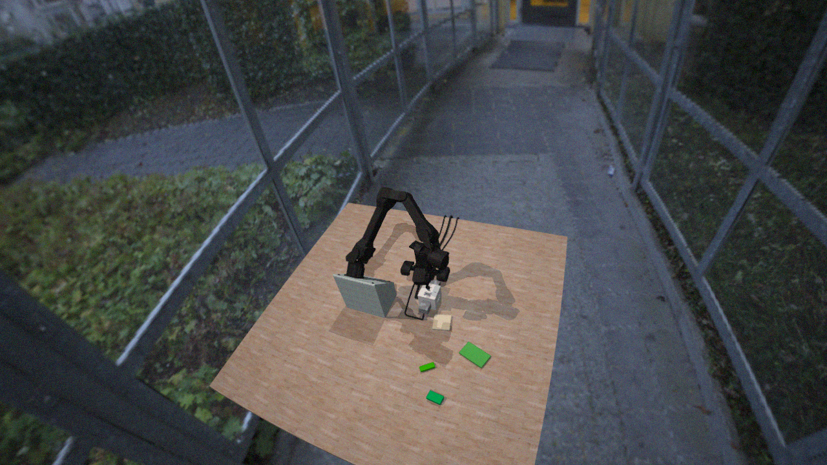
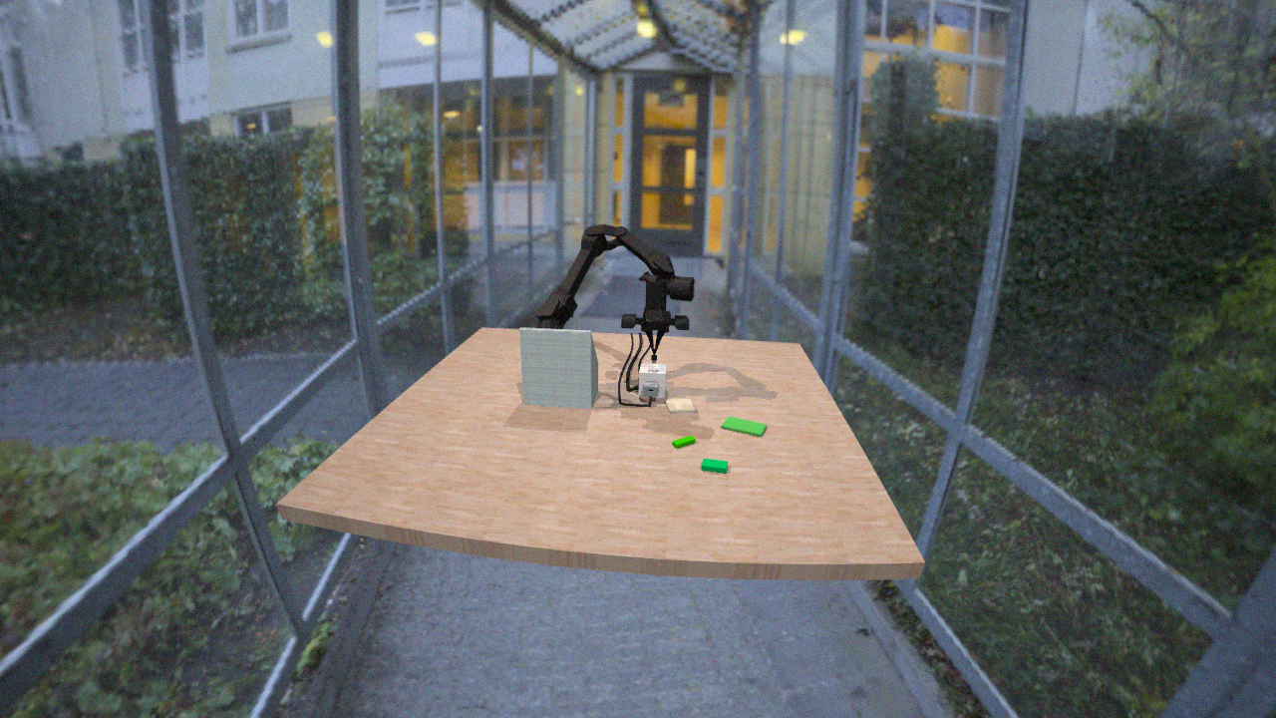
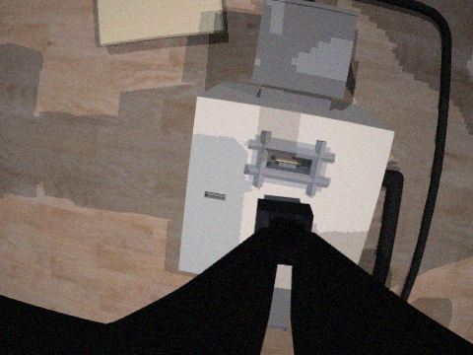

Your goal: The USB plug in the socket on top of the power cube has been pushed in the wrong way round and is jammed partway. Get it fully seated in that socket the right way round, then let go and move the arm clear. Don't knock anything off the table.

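The white power cube (image 1: 434, 299) (image 2: 660, 375) (image 3: 347, 158) stands on the table. Its top socket (image 3: 290, 162) shows open in the wrist view, with no plug in it, inside a raised grey guide frame (image 3: 316, 168). My gripper (image 1: 428, 287) (image 2: 654, 356) (image 3: 286, 248) is shut on the dark USB plug (image 2: 654, 359) (image 3: 284, 213) and holds it upright over the cube's top. In the wrist view the plug appears just below the socket frame, roughly in line with the frame's long side. Its metal end is mostly hidden, so its height and which way round it faces cannot be told.
A grey block plug (image 3: 305, 54) sits at the cube's side, with a black cable (image 3: 445, 64) looping past. A beige pad (image 1: 442, 323) (image 2: 680, 406) (image 3: 158, 20) lies close by. A pale upright box (image 1: 364, 296) (image 2: 557, 367) stands left. A green slab (image 1: 474, 354) (image 2: 744, 427) lies right.
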### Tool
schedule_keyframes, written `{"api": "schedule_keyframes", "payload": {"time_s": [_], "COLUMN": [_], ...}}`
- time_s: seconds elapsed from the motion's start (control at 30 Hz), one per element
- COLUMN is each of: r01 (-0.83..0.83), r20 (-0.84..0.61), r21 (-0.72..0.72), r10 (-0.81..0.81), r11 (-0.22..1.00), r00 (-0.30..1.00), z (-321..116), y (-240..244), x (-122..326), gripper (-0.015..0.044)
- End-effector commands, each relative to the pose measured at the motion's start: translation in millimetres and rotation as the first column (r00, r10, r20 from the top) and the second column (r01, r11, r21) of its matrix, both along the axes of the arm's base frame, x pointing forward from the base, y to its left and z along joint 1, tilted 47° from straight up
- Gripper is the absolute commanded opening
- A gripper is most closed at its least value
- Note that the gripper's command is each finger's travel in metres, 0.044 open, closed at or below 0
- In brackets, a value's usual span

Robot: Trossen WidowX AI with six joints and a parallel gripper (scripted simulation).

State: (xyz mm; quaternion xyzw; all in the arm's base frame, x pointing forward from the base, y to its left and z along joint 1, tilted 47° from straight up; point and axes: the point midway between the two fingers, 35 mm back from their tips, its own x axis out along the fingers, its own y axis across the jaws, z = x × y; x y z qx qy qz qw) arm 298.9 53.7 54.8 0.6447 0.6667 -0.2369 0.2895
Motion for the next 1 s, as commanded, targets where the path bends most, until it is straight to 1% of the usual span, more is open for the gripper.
{"api": "schedule_keyframes", "payload": {"time_s": [0.0,0.97], "r01": [0.003,0.014], "r20": [-0.003,-0.015], "r21": [-0.005,-0.014], "r10": [-0.003,-0.014], "r11": [1.000,1.000], "r00": [1.000,1.000], "z": [-1.0,-4.4], "y": [0.0,1.5], "x": [-0.1,-0.7], "gripper": [0.0000,0.0000]}}
